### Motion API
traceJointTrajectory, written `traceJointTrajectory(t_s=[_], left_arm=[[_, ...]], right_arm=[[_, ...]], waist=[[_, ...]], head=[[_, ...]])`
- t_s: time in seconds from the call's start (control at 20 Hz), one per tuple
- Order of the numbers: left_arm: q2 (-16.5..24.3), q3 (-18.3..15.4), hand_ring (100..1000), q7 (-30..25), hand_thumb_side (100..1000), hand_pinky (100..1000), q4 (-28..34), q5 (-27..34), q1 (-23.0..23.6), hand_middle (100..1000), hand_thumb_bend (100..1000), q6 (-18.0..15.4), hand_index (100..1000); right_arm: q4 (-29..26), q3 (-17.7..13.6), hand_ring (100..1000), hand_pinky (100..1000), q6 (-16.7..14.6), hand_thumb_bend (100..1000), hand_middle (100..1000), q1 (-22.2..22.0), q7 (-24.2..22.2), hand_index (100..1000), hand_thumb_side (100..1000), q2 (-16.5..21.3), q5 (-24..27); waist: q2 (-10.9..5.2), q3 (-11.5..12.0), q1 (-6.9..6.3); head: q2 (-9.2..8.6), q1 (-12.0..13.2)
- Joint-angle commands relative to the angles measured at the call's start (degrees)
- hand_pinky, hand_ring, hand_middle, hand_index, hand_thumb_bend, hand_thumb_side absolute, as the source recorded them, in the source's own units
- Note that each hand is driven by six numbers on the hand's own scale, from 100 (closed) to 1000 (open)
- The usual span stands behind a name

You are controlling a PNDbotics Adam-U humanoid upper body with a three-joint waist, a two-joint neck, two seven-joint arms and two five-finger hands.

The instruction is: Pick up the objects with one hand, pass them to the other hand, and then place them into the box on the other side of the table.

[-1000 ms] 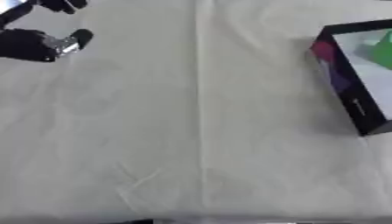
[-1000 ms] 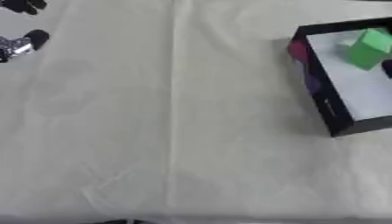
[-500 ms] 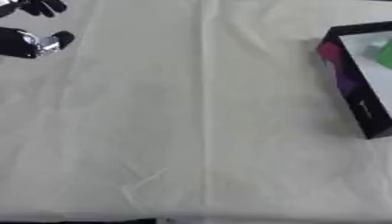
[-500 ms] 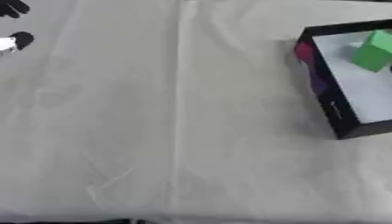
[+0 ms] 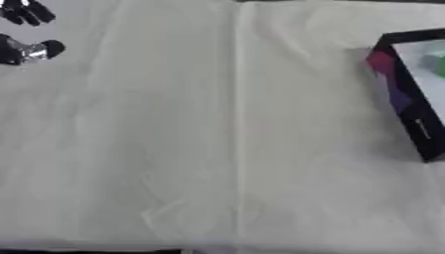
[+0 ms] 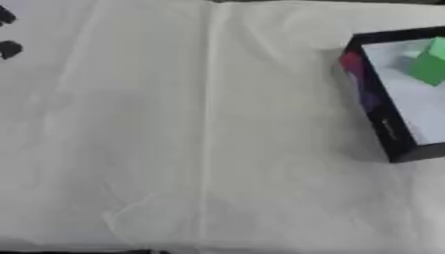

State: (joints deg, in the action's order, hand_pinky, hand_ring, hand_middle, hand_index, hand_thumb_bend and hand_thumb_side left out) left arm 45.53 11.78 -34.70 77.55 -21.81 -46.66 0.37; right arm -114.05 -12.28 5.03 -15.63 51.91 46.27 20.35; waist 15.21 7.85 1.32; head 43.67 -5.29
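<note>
While your left hand (image 5: 26,31) sits at the far-left edge, fingers indistinct, a green block (image 6: 428,64) lies in the box (image 6: 375,111).

No text can be read anywhere. The black box (image 6: 383,130) has a small white mark on its side wall. It is too blurred to make out.

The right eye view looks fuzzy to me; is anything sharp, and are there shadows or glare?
Right eye view: soft all over, the green block in the box has smeared edges. Left eye view: equally soft, even light on the white cloth, faint crease shadows, no glare; the left hand is blurred.
</note>
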Motion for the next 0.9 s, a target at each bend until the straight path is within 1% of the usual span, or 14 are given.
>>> traceJointTrajectory(t_s=[0.05, 0.35, 0.6, 0.75, 0.9], left_arm=[[3.5, -1.4, 815, -0.8, 573, 861, -0.5, -1.0, -0.4, 771, 444, -0.3, 842], [5.5, -1.7, 826, -2.5, 589, 862, -2.0, -3.6, 0.8, 778, 521, -0.3, 847], [6.9, -1.5, 831, -4.3, 642, 863, -4.0, -6.3, 1.8, 774, 590, -0.3, 845], [7.5, -1.3, 834, -5.1, 664, 863, -4.6, -7.3, 2.3, 774, 627, 0.4, 842], [7.8, -0.8, 839, -6.0, 699, 867, -5.0, -7.9, 2.6, 777, 651, 1.1, 843]], right_arm=[[-0.5, -0.5, 683, 618, -0.2, 820, 689, 0.1, 0.1, 770, 221, 2.2, -0.3], [-0.5, 0.8, 684, 621, 0.1, 823, 692, -0.1, -0.1, 772, 224, 1.8, -1.4], [-0.5, 1.4, 693, 622, 0.5, 826, 693, -0.3, -0.4, 773, 226, 1.3, -2.2], [-0.5, 1.5, 695, 622, 0.7, 827, 693, -0.6, -0.4, 774, 227, 1.2, -2.5], [-0.5, 1.5, 695, 623, 0.9, 828, 694, -1.1, -0.2, 775, 228, 1.0, -2.7]], waist=[[-1.47, 0.0, -0.89], [-1.54, 0.1, -1.03], [-1.59, 0.2, -1.19], [-1.72, 0.3, -1.32], [-1.94, 0.5, -1.41]], head=[[-0.46, 0.3], [-0.59, 1.0], [-0.65, 1.4], [-0.44, 1.6], [-0.55, 2.8]])
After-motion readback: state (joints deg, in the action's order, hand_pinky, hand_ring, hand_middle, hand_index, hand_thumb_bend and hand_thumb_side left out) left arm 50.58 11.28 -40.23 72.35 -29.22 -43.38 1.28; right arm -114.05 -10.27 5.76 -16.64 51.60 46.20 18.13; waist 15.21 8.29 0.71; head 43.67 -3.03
